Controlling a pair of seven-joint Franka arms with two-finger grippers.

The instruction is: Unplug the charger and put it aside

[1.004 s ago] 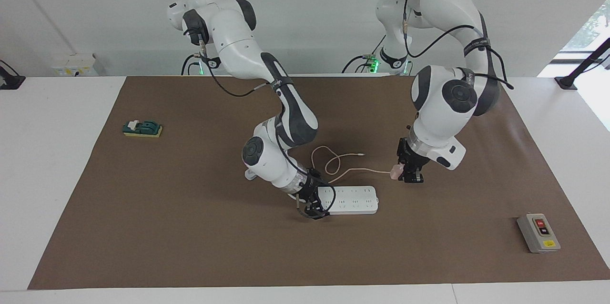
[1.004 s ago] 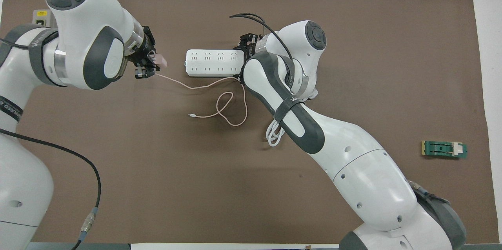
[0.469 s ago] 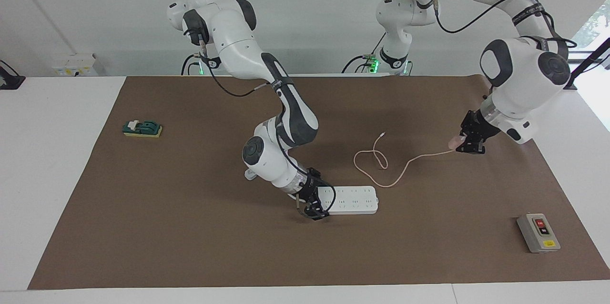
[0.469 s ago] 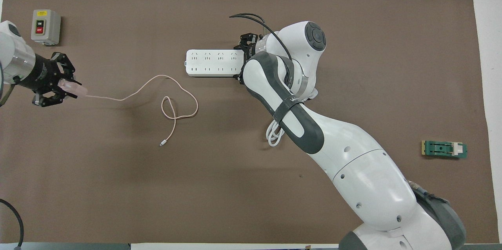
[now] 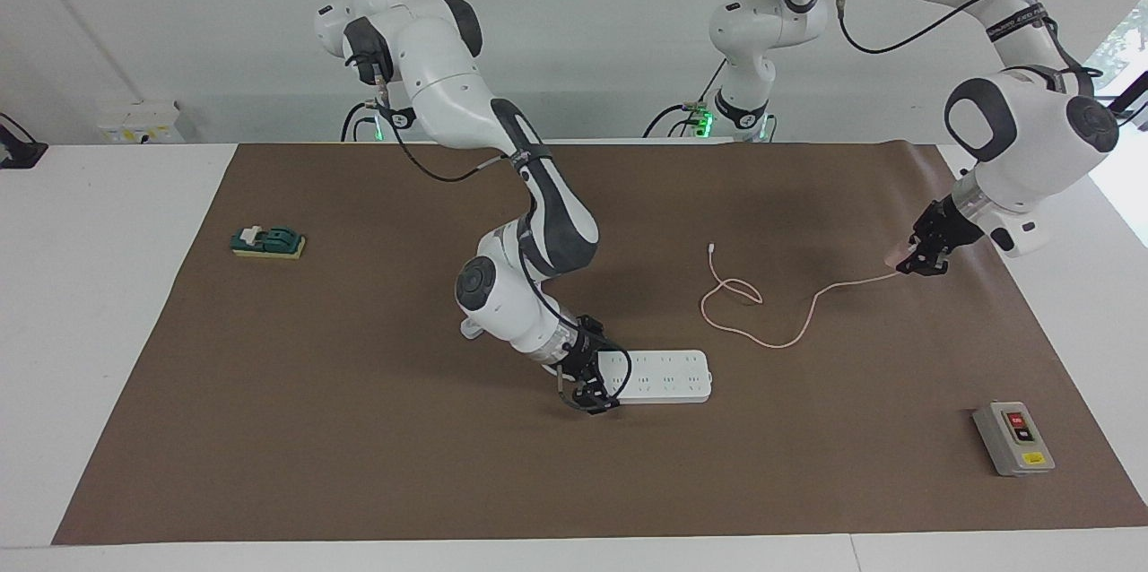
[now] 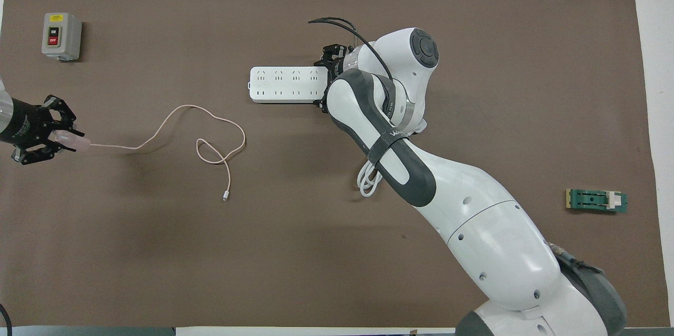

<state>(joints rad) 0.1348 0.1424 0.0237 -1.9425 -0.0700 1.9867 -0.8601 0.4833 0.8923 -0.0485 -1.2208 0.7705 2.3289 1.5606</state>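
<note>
Brown matting (image 5: 359, 464) covers the white table. Over its left-arm end, the left gripper (image 5: 917, 260) has its jaws clamped on the pink charger (image 5: 898, 255), whose cable (image 5: 789, 341) trails from the jaws onto the mat. The right gripper (image 5: 587, 393) is open; it sits at the end of the power strip (image 5: 664, 375)

High facing view, steep overhead, shared table (image 5: 134, 195)
</note>
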